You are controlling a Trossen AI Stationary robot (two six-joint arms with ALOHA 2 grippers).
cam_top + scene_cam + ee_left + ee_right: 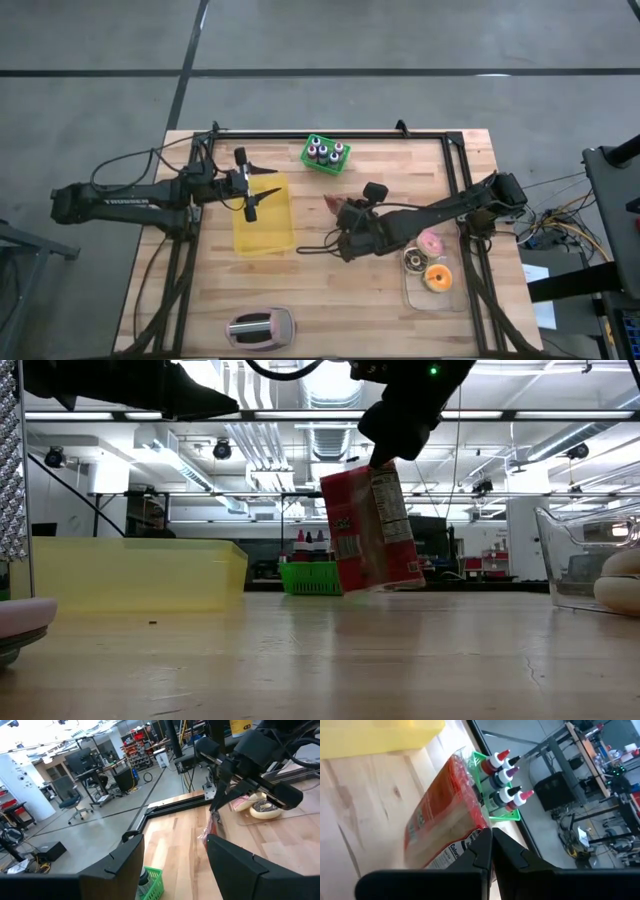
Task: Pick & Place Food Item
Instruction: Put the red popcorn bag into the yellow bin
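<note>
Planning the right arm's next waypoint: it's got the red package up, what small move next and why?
Probably carry it sideways toward the yellow bin. The right gripper is shut on the red food package's top edge, and the package hangs tilted, seemingly clear of the table, with the bin open off to one side. The left gripper hovers open over that bin, so watch clearance.

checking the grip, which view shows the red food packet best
The low view: the red food packet hangs tilted, clear of the table, pinched at its top by the right gripper. Right wrist view shows its side close up; high and left wrist views show only a sliver.
</note>
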